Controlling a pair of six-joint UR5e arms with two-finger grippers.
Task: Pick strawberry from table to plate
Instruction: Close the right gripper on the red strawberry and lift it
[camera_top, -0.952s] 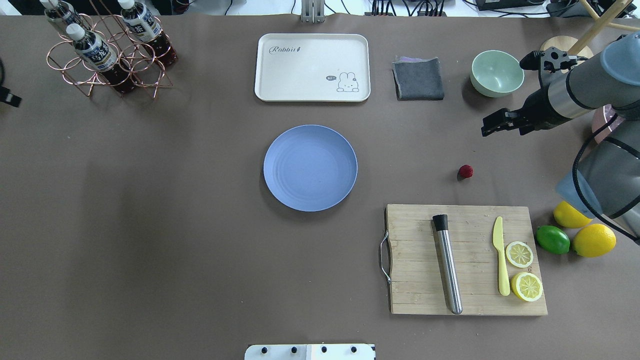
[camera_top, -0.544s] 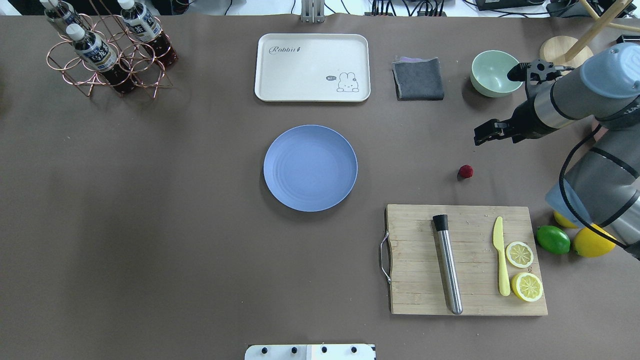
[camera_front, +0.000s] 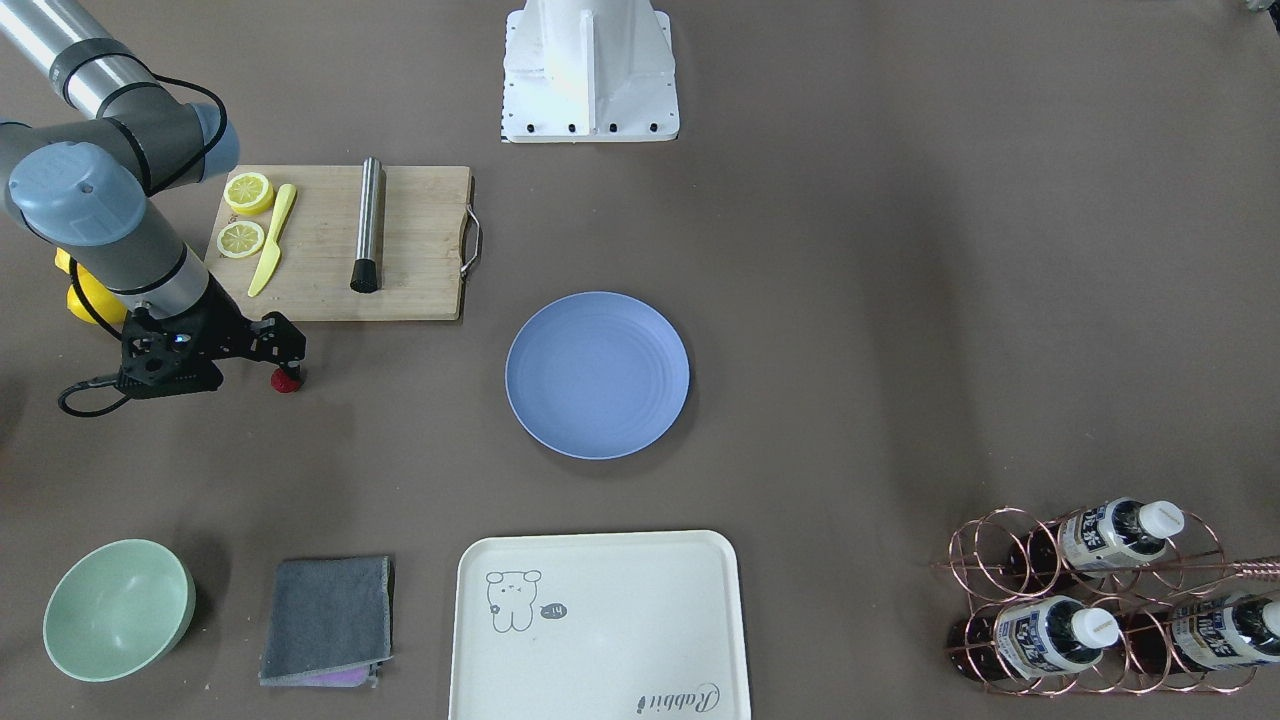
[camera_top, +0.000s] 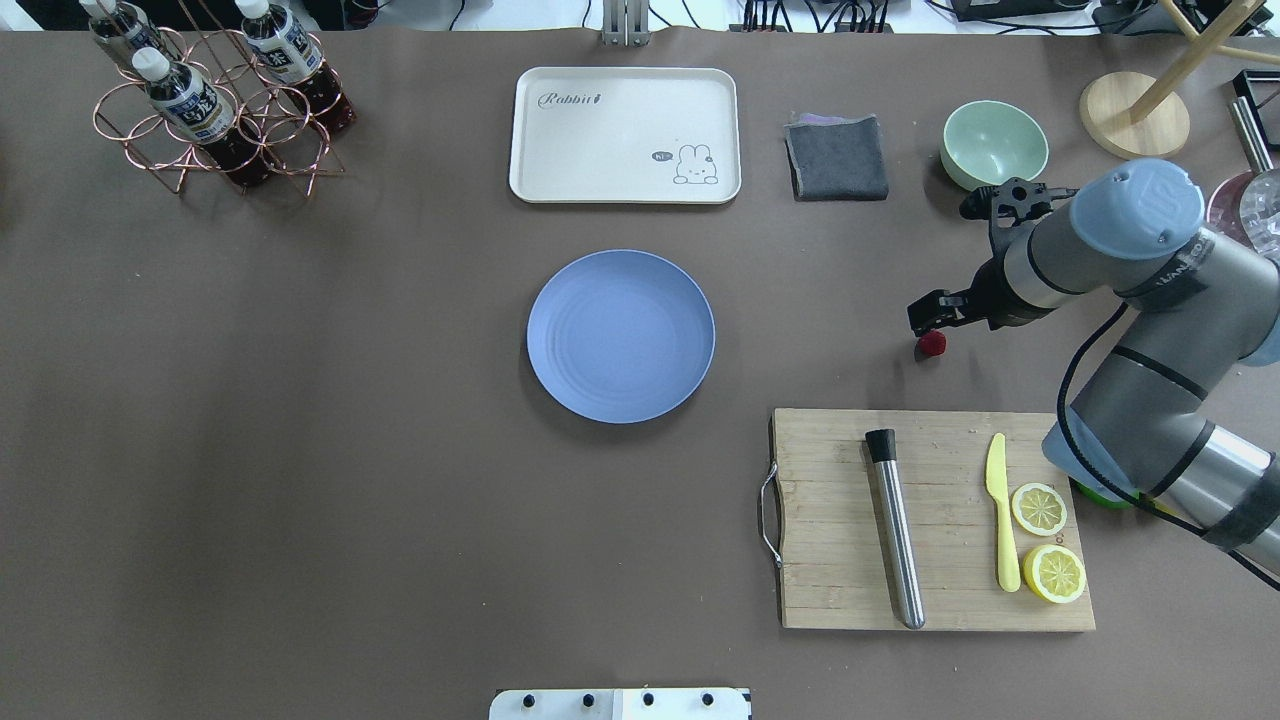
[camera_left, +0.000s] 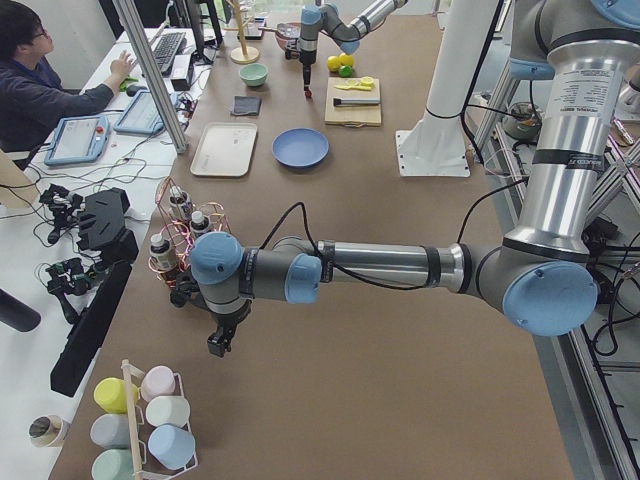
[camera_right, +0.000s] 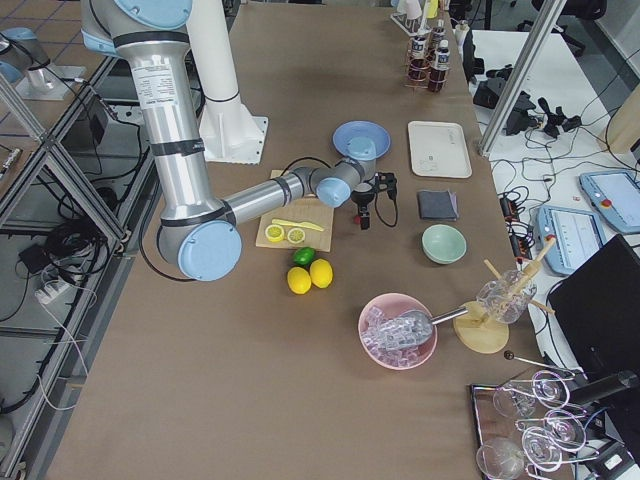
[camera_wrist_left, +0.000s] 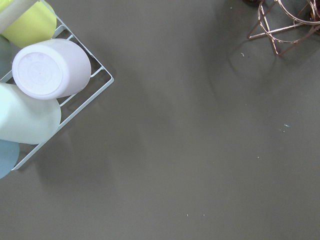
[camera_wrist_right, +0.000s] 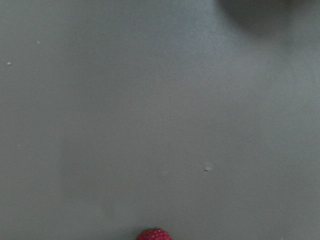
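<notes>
On the matte grey-brown table (camera_top: 300, 450), just past the far edge of the wooden cutting board (camera_top: 840, 520), lies the tiny dark-red strawberry (camera_top: 932, 344). It is roundish with a bumpy skin and sits well apart from the round periwinkle-blue plate (camera_top: 620, 335), on the robot's right side. The black right gripper (camera_top: 925, 315) hangs right by the berry. Its fingers are spread, but too small and dark to tell whether they touch the fruit.

The right wrist view catches only the berry's pimpled top at its bottom edge, with table all around it. The right side view shows a pink bowl (camera_right: 372, 305) filled with ice cubes (camera_right: 395, 330). The left side view alone shows the left gripper (camera_left: 216, 346) high over the table's other end, and its state cannot be told. Near it, a white wire rack (camera_wrist_left: 111, 78) holds pastel cups (camera_wrist_left: 50, 67) lying on their sides. A copper wire rack (camera_top: 135, 150) carries dark bottles (camera_top: 185, 100).
</notes>
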